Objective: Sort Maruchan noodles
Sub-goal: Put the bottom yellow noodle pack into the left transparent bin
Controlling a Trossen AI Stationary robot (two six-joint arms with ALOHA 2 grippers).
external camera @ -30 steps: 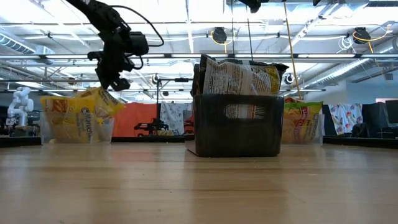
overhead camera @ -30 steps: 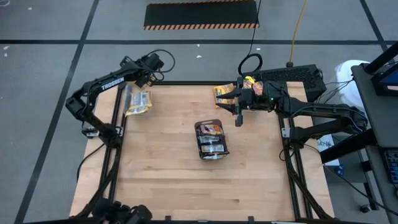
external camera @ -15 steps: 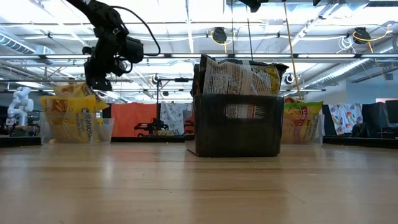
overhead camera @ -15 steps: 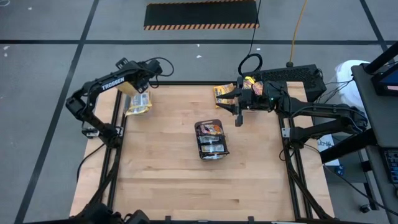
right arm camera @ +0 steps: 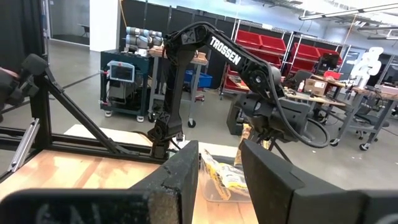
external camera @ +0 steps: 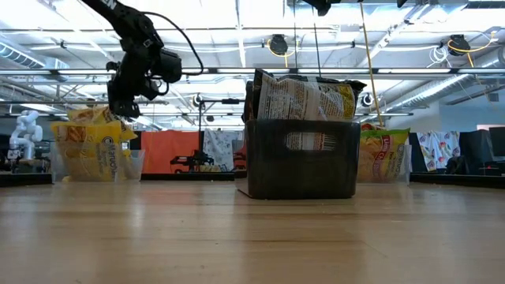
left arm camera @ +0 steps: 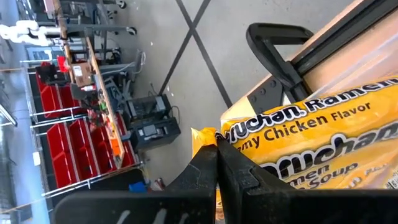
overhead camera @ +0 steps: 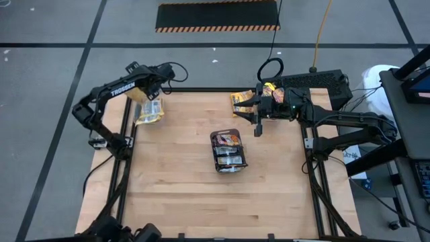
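Hovering left gripper [external camera: 118, 109], fingers together on a yellow packet's end, has swung back over yellow Maruchan noodles [overhead camera: 149, 111] | right gripper [overhead camera: 256, 114] apart, waiting | yellow packet still held, dark tray [overhead camera: 229, 153] awaits.

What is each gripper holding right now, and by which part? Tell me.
The left gripper pinches a yellow chicken-flavor ramen packet by its crimped end, over the left tub. The right gripper is open and holds nothing.

A robotics lab: red parts bins [right arm camera: 267, 46], workbenches [right arm camera: 348, 102], a white humanoid robot [external camera: 24, 130].
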